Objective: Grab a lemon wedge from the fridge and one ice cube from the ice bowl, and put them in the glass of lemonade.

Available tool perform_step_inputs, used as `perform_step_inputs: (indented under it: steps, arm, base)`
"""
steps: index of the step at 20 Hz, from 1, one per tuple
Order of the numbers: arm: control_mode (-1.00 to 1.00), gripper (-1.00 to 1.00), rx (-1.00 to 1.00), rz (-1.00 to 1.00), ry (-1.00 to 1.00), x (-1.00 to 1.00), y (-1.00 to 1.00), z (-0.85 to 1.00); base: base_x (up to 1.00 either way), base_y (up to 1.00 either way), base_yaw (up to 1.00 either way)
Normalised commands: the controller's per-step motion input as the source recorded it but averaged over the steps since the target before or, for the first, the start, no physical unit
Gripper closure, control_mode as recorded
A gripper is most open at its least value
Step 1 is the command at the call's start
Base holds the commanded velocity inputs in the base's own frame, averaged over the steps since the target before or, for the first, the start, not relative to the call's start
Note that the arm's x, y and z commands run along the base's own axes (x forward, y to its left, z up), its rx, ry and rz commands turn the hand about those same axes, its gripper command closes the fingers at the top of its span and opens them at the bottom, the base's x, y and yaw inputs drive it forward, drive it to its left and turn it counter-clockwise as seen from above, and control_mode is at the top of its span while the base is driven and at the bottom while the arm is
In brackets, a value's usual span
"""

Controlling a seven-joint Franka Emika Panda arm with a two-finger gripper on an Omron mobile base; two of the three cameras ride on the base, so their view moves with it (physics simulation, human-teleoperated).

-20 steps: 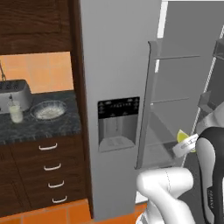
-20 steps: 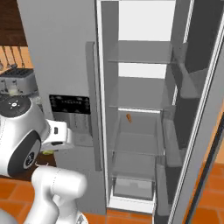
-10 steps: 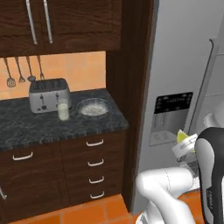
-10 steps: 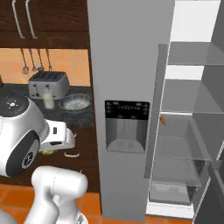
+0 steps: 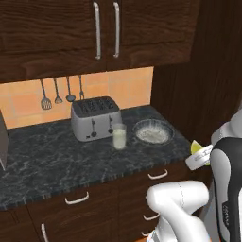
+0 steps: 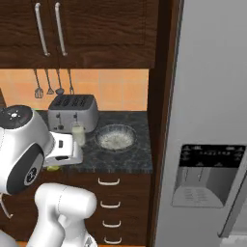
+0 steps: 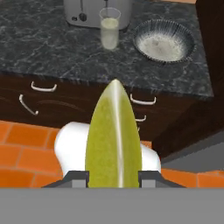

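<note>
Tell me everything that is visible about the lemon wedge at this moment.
The lemon wedge is a yellow-green piece with a pointed tip and a pale ridge along its middle. It is held between the two fingertips of the gripper, which is shut on it, with the point facing away from the hand. It hangs in the air in front of the drawers, higher than the dark counter, touching nothing else. In the left base view it shows as a small yellow bit at the hand.

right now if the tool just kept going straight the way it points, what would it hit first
Probably the cabinet drawer fronts under the dark counter: the tool, shut on the lemon wedge, aims below the counter's edge. Depth is unclear.
</note>
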Motion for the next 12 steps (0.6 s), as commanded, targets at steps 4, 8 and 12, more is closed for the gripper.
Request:
perform_step_inputs:
  steps: [4,8,12]
  arm:
    - [1.0,1.0,0.0,0.0,0.0,0.0,0.0,0.0]
    - [-1.0,1.0,-0.02,0.0,0.0,0.01,0.11,0.0]
    - [-1.0,1.0,-0.01,0.0,0.0,0.0,0.03,0.0]
  base:
    - [0.56,1.0,-0.18]
    - [0.31,0.73,-0.07]
    - [0.0,0.0,0.0]
